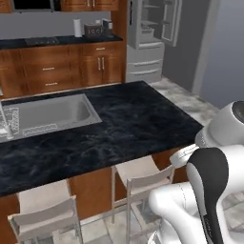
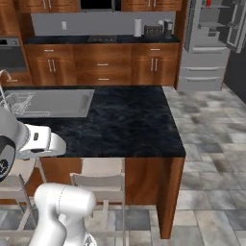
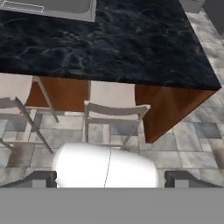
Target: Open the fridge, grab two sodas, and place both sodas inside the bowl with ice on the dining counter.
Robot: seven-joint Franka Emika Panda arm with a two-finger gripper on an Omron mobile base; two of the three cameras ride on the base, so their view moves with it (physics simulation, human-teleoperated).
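I am parked at the stool side of the counter, with the fridge well apart across the floor, against the far wall. Its upper doors stand open. One red item, probably a soda, sits on a top shelf; it is too small to identify, and I cannot find the second soda. I cannot find the bowl on the visible stretch of stone top either.

The gripper points down toward the floor and stools, fingertips spread wide, holding nothing.

Risks from this state, in my judgement:

1. Base collision. The counter corner and the stools lie between me and the fridge. A tight turn could clip either.
2. Door strike. The open right door projects into the approach path; a wide arm swing near it could hit the panel.
3. Poor grasp. A small can on a high shelf forces a long reach, so a misaligned closure could tip it.
4. Wrong placement. With the bowl unlocated, the return leg has no confirmed target. The sink sits in the same top and must not be mistaken for it.
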